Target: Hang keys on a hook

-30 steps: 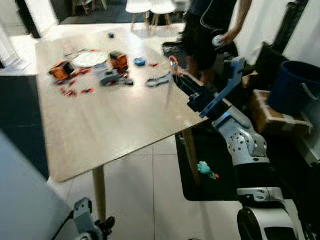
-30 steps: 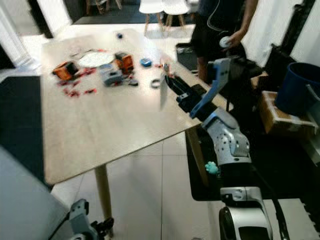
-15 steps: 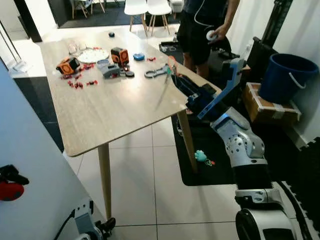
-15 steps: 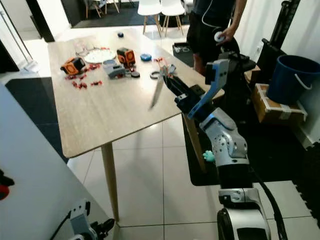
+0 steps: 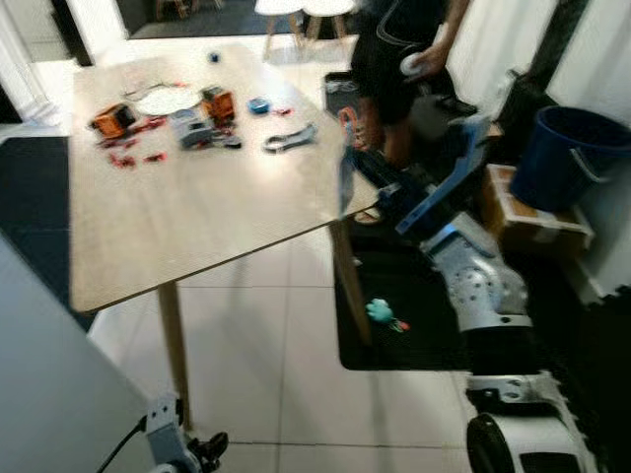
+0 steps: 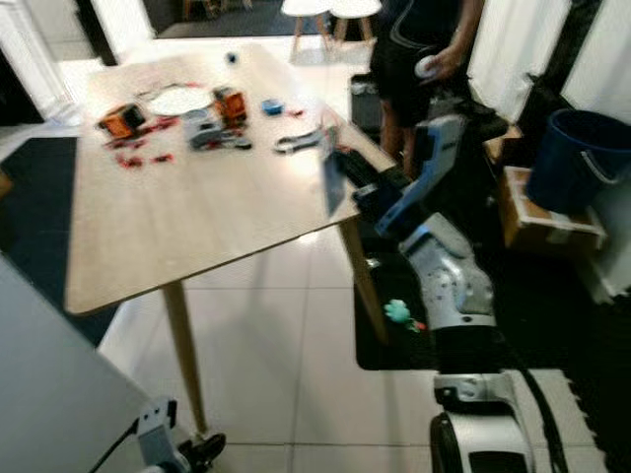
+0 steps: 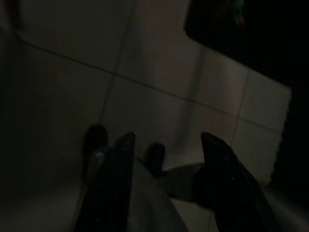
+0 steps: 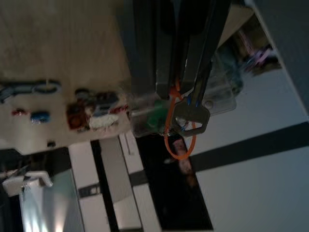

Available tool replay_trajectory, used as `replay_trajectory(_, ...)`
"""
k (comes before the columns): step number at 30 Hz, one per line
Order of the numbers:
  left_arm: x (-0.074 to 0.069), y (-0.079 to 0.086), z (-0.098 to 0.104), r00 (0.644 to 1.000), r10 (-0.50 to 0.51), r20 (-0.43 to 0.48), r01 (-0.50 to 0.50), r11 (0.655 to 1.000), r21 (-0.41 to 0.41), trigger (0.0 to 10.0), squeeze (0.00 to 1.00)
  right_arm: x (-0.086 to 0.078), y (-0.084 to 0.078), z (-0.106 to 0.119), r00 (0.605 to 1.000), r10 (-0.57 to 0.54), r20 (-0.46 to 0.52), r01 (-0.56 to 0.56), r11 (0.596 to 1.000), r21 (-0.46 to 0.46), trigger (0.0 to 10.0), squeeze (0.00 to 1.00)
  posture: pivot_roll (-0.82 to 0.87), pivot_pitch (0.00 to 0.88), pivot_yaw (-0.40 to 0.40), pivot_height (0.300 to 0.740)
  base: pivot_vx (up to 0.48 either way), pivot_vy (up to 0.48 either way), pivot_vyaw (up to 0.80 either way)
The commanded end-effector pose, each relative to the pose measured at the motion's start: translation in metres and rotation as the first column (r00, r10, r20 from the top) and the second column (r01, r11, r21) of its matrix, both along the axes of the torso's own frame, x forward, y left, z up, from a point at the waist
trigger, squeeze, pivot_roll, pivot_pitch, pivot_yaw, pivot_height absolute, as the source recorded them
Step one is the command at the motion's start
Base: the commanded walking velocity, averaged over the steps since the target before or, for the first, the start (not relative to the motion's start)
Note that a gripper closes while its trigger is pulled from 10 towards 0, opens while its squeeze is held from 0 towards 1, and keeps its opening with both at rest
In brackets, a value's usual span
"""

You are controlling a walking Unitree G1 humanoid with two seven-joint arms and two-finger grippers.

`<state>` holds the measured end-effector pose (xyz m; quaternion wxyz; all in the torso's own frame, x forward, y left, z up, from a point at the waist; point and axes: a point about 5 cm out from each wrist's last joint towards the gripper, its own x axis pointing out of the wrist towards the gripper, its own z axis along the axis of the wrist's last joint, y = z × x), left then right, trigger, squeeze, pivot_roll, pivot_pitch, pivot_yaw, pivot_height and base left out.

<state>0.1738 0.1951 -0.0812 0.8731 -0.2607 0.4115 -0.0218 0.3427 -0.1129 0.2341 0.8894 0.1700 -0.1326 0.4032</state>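
The keys were held pinched between the closed fingers of the right gripper, an orange loop threaded through them and hanging free beyond the fingertips; a clear tag seemed to dangle beside them. Gripping them by the upper end in this way was judged to leave the loop free for slipping over a hook. No hook could be made out in the blurred head views, so the hanging step was taken as not yet begun.

The right arm was raised and stretched forward, its forearm angled up from the elbow, so that the gripper was carried over the near corner of the wooden table, with a pale strip hanging below the fingertips. On the far part of the table small orange and red parts and a white plate were scattered, well apart from the gripper. A person stood beyond the table's far right edge, near a blue bucket.

The left arm hung idle low beside the robot, its gripper with fingers spread and empty above the tiled floor.
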Motion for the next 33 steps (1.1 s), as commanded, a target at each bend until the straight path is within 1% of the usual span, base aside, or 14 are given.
replay_trajectory(1,-0.004,0.0,-0.002,1.0,-0.014,-0.015,0.014,1.0,0.008,10.0,0.0,-0.001,-0.004,-0.001,1.0,-0.009,-0.002,0.009,1.0,-0.009,10.0,0.0,-0.1,0.0,0.076,0.74,0.0,-0.454,0.0)
replay_trajectory(7,-0.002,-0.001,-0.001,0.999,-0.033,-0.015,0.034,0.999,0.02,10.0,0.0,-0.002,-0.004,-0.004,1.0,-0.009,-0.009,0.009,1.0,-0.007,10.0,0.0,-0.1,0.0,0.076,0.74,0.0,-0.32,0.0)
replay_trajectory(8,-0.002,0.0,-0.001,0.999,-0.03,-0.018,0.031,0.999,0.029,10.0,0.0,-0.003,-0.004,-0.005,1.0,0.003,-0.004,-0.003,1.0,0.007,10.0,0.0,-0.11,0.0,0.08,0.74,0.0,0.0,0.0)
replay_trajectory(12,-0.002,0.001,-0.001,1.0,-0.025,-0.018,0.026,0.999,0.036,10.0,0.0,-0.008,-0.003,-0.008,0.999,0.034,-0.001,-0.034,0.999,0.013,10.0,0.0,-0.11,0.0,0.085,0.74,0.0,0.0,0.78)
replay_trajectory(17,-0.004,0.002,-0.002,0.999,-0.028,-0.027,0.03,0.998,0.05,10.0,0.0,-0.01,-0.004,-0.022,0.999,0.04,-0.034,-0.04,0.999,-0.003,10.0,0.0,-0.11,0.0,0.093,0.74,0.0,0.0,0.77)
replay_trajectory(18,-0.004,0.002,-0.002,0.999,-0.028,-0.027,0.03,0.998,0.05,10.0,0.0,-0.01,-0.004,-0.022,0.999,0.04,-0.034,-0.04,0.999,-0.003,10.0,0.0,-0.11,0.0,0.093,0.74,0.0,0.0,0.77)
replay_trajectory(20,-0.005,0.003,-0.002,0.999,-0.025,-0.027,0.027,0.998,0.055,10.0,0.0,-0.012,-0.005,-0.031,0.997,0.046,-0.06,-0.047,0.999,-0.01,10.0,0.0,-0.11,0.0,0.093,0.74,0.0,0.0,0.76)
replay_trajectory(25,-0.006,0.004,-0.003,0.999,-0.027,-0.029,0.029,0.998,0.058,10.0,0.0,-0.015,-0.004,-0.036,0.995,0.068,-0.071,-0.07,0.997,-0.021,10.0,0.0,-0.11,0.0,0.093,0.74,0.0,0.0,0.76)
replay_trajectory(27,-0.006,0.004,-0.003,0.999,-0.029,-0.031,0.031,0.998,0.06,10.0,0.0,-0.019,-0.002,-0.039,0.991,0.109,-0.073,-0.113,0.992,-0.05,10.0,0.0,-0.11,0.0,0.093,0.74,0.0,0.0,0.76)
replay_trajectory(28,-0.006,0.004,-0.003,0.999,-0.029,-0.031,0.031,0.998,0.06,10.0,0.0,-0.019,-0.002,-0.039,0.991,0.109,-0.073,-0.113,0.992,-0.05,10.0,0.0,-0.11,0.0,0.093,0.74,0.0,0.0,0.76)
replay_trajectory(29,-0.006,0.004,-0.003,0.999,-0.038,-0.034,0.04,0.997,0.067,10.0,0.0,-0.023,0.001,-0.044,0.986,0.15,-0.078,-0.156,0.985,-0.074,10.0,0.0,-0.11,0.0,0.093,0.74,0.0,0.0,0.76)
replay_trajectory(30,-0.006,0.004,-0.003,0.999,-0.041,-0.036,0.044,0.997,0.069,10.0,0.0,-0.025,0.001,-0.046,0.983,0.164,-0.083,-0.17,0.982,-0.08,10.0,0.0,-0.11,0.0,0.093,0.74,0.0,0.0,0.76)
replay_trajectory(33,-0.007,0.003,-0.004,0.998,-0.047,-0.04,0.05,0.996,0.074,10.0,0.0,-0.027,0.002,-0.05,0.98,0.177,-0.092,-0.185,0.978,-0.091,10.0,0.0,-0.12,0.0,0.095,0.74,0.0,0.0,0.76)
